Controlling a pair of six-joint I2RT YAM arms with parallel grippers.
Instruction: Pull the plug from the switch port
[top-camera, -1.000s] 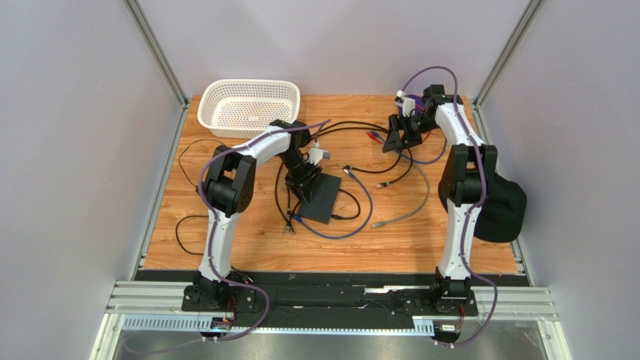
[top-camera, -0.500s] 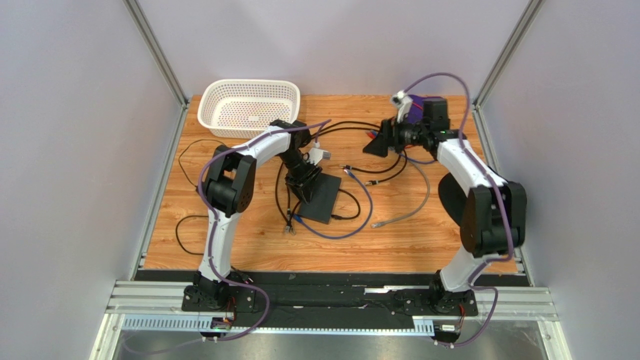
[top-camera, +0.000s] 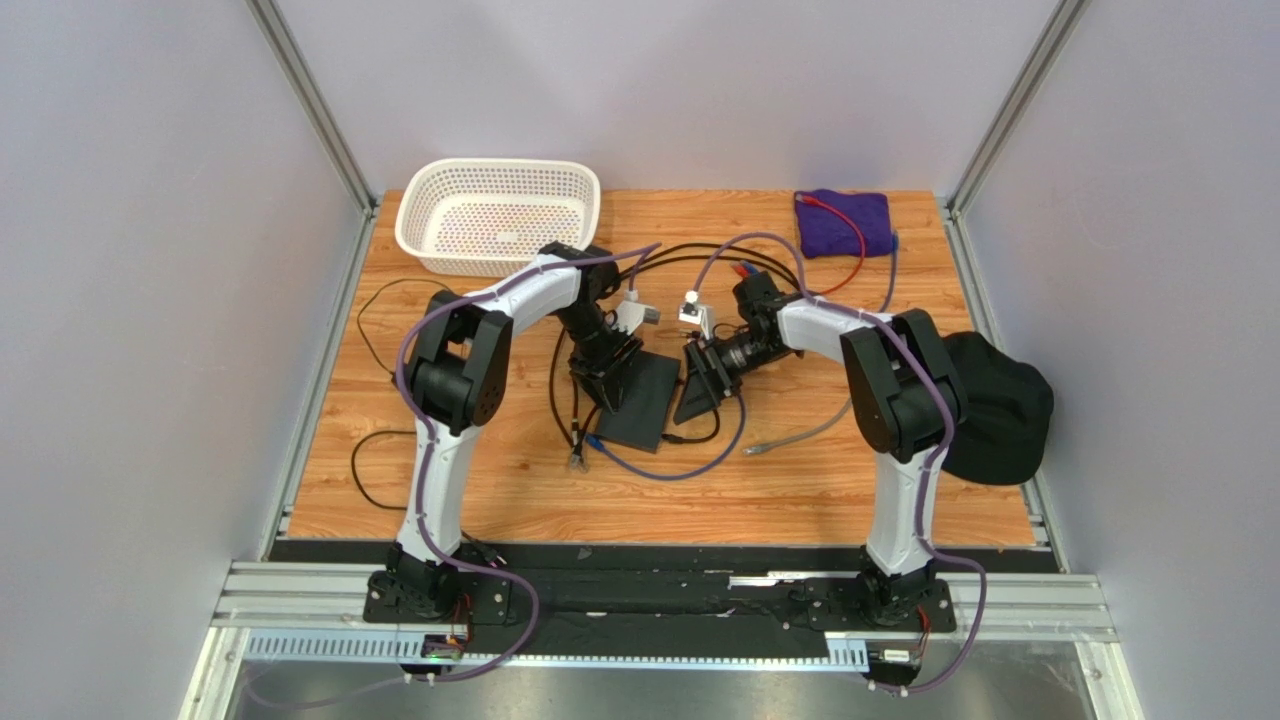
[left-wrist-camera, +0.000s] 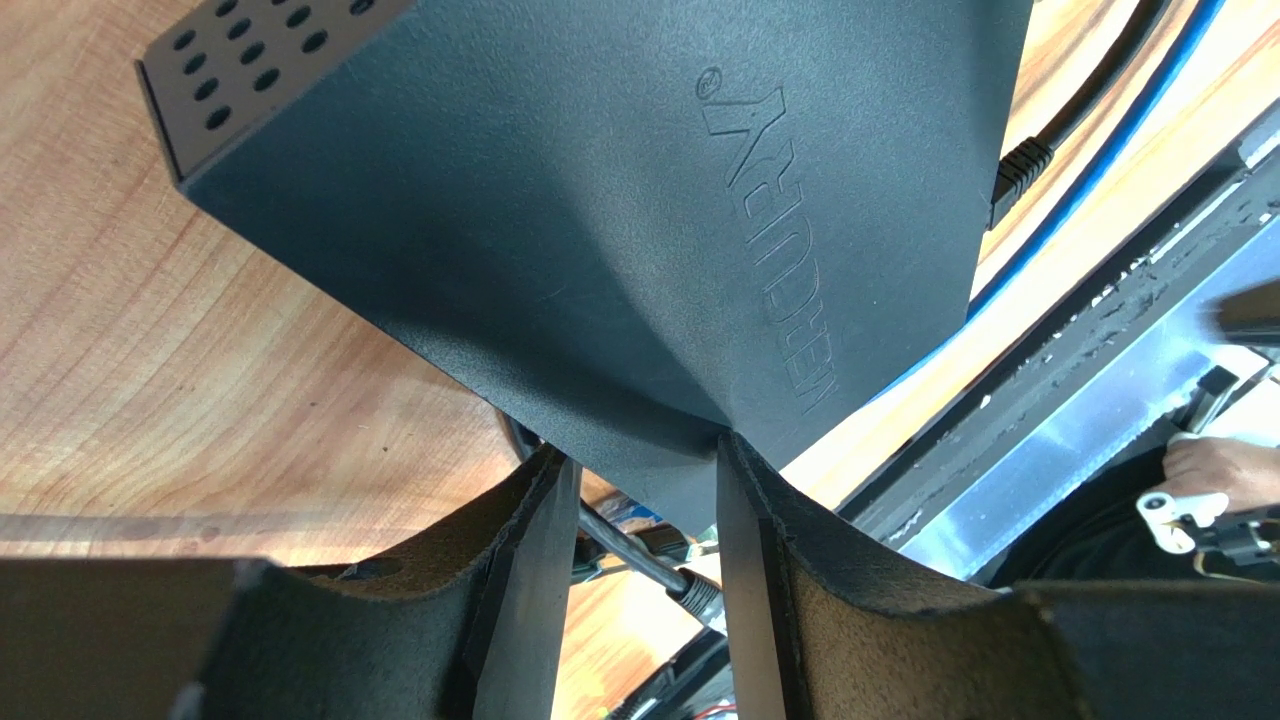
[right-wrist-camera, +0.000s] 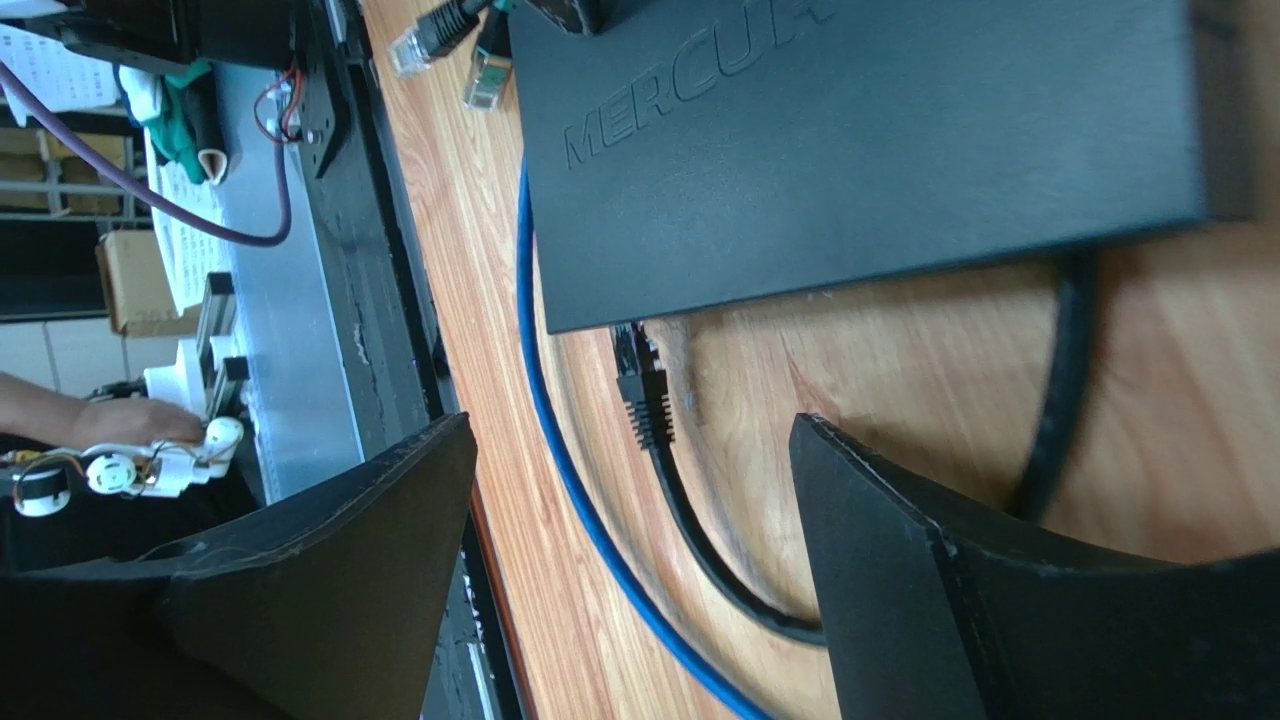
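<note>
Nearest the arm bases, a blue cable (right-wrist-camera: 558, 450) loops across the table (top-camera: 376, 450) just beside the switch (top-camera: 643, 398), which lies flat near the table's centre.

The left gripper (left-wrist-camera: 643, 458) is clamped on one corner of the switch. The right gripper (right-wrist-camera: 631, 435) stands with its jaws apart and holds nothing. A black plug (right-wrist-camera: 642, 393) lies between and below its fingers, seated at the edge of the switch; the socket itself cannot be seen. Farther back stand a white basket (top-camera: 413, 225) and a purple cloth (top-camera: 845, 222).

Likely faults from this position:

1. The blue cable runs close to the plug. Jaws closing slightly off line may trap it along with the plug, or in place of it.
2. A grip on the lead behind the plug body would probably strain the cable without releasing the plug.
3. The hold-down acts on one corner only. An off-axis pull could pivot or drag the switch.
</note>
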